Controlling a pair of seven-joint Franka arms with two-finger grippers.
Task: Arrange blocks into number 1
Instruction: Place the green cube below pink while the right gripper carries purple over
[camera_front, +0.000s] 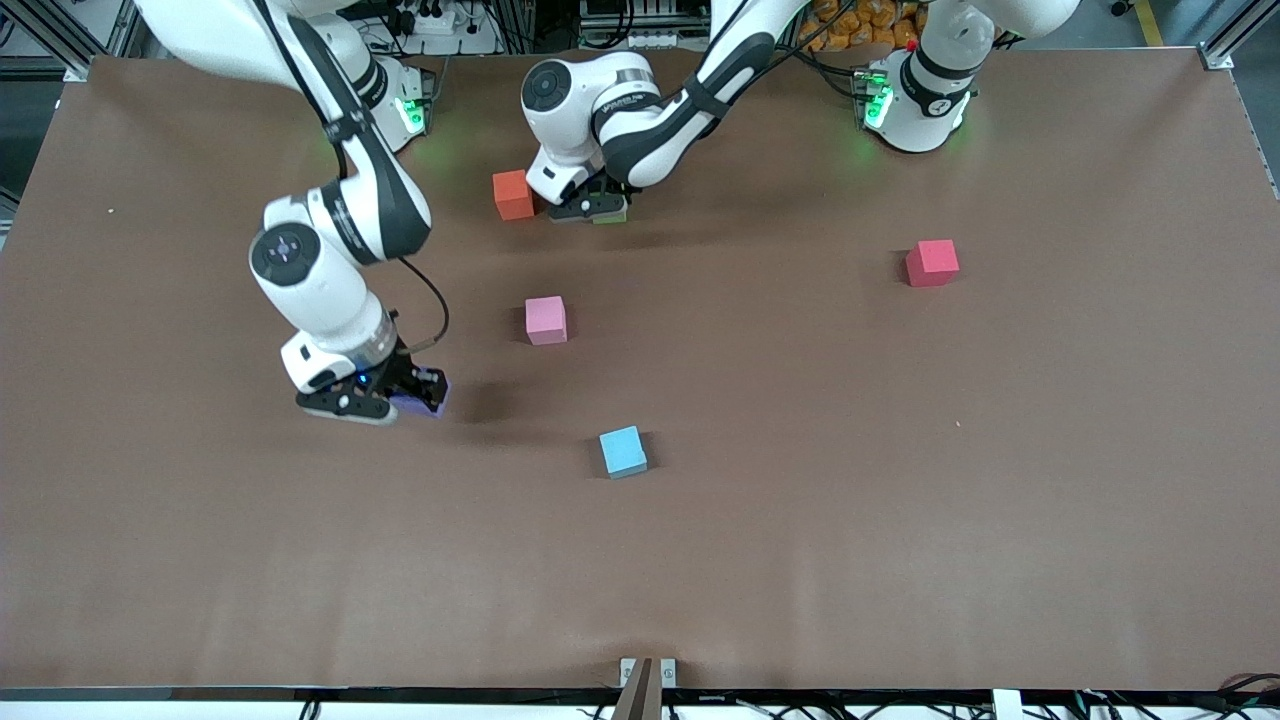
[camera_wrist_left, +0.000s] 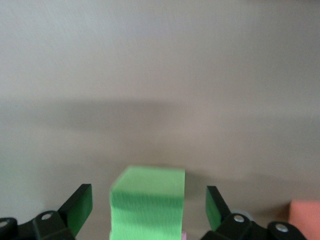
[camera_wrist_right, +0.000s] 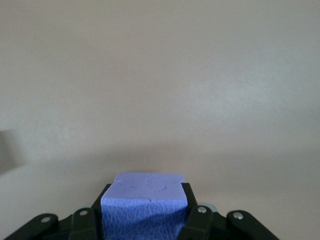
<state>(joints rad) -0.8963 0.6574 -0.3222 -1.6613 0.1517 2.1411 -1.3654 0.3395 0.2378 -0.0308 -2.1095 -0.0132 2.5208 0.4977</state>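
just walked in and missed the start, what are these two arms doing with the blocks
They are sorting foam blocks on the brown table. The right gripper is shut on a purple block, high over the table toward the right arm's end. The left gripper is open around a green block, fingers apart from its sides, right beside an orange block near the robots' bases. A pink block, a blue block and a red block lie scattered and untouched; no figure 1 shows yet.
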